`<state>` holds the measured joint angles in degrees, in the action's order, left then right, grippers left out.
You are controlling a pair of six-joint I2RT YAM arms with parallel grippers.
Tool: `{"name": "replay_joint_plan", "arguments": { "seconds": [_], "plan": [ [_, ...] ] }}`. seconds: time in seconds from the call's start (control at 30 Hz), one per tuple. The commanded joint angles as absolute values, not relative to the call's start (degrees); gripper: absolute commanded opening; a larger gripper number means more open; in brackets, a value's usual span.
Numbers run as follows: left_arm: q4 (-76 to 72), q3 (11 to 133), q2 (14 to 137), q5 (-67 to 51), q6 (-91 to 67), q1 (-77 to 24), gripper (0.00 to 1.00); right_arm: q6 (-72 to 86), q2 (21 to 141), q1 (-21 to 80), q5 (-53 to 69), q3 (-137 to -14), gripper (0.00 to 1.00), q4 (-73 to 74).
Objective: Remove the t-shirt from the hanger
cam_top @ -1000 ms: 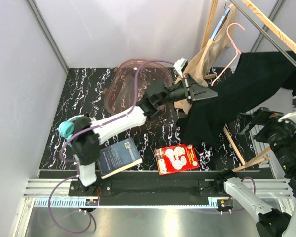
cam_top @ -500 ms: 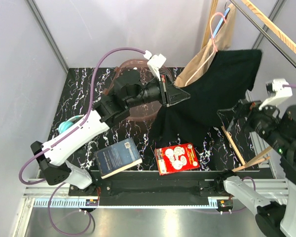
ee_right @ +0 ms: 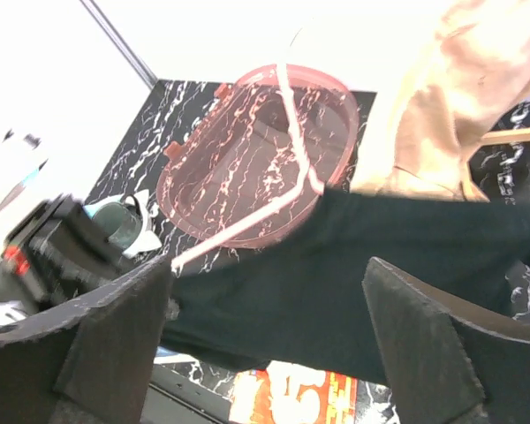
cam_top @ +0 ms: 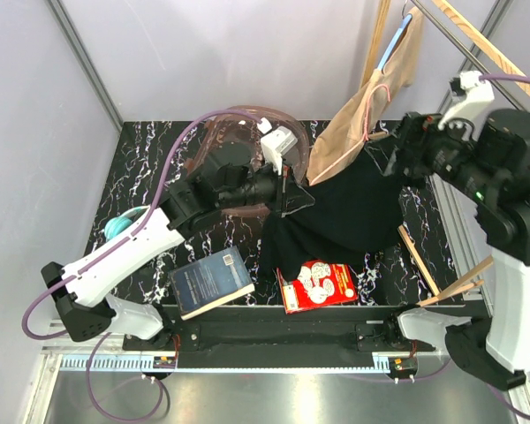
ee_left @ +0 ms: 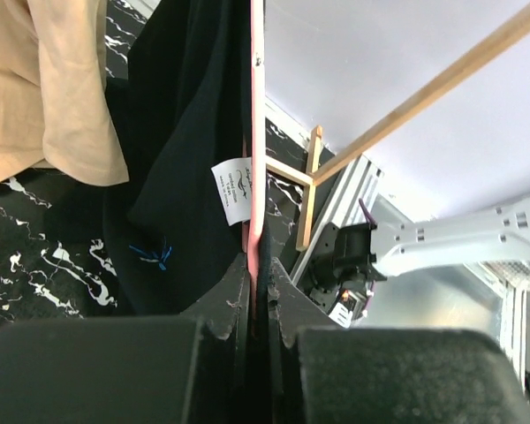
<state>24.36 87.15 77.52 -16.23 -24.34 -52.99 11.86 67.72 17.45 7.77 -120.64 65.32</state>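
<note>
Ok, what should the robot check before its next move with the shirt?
1. Left gripper shut on the hanger: ok.
2. Right gripper open: ok.
3. Right gripper facing the shirt: ok.
4. Shirt off the hanger: not ok, one hanger side goes under the cloth.
5. Tan cloth apart from the shirt: cannot tell.

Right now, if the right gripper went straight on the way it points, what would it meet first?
Most likely the black t-shirt, straight ahead between the right gripper's open fingers; the pink hanger passes slightly left. Depth is unclear.
</note>
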Motion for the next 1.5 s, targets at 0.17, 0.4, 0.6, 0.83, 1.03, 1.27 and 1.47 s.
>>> {"name": "replay_joint_plan", "arguments": {
  "seconds": [0.17, 0.4, 0.6, 0.83, 1.03, 1.27, 1.47],
  "plan": [
    [17.3, 85.1, 72.4, -21.2, -23.6, -54.2, 0.0, 12.7, 71.8, 17.2, 10.7, -119.1, 0.83, 56.5],
    [15.5, 86.6, 74.2, -22.8, -24.3, -55.9, 0.0, 11.5, 69.7, 17.2, 8.7, -111.5, 0.61, 52.7],
    [15.5, 88.9, 75.8, -24.3, -25.0, -56.3, 0.0, 8.4, 65.7, 17.2, 4.6, -104.8, 0.4, 48.9],
    [15.4, 91.1, 77.9, -23.2, -26.3, -56.6, 0.0, 8.3, 62.8, 17.2, 2.7, -100.5, 0.0, 46.0],
    [16.3, 90.8, 78.4, -19.6, -27.6, -56.6, 0.49, 9.3, 59.9, 17.2, 0.4, -99.9, 0.0, 43.2],
    [16.3, 84.2, 70.0, -10.2, -26.5, -56.6, 0.73, 10.5, 59.2, 17.2, -2.6, -102.7, 0.0, 44.9],
    [13.4, 75.3, 64.5, -12.6, -29.0, -56.7, 0.81, 12.7, 59.1, 17.2, -4.0, -102.8, 0.0, 45.6]
  ]
}}
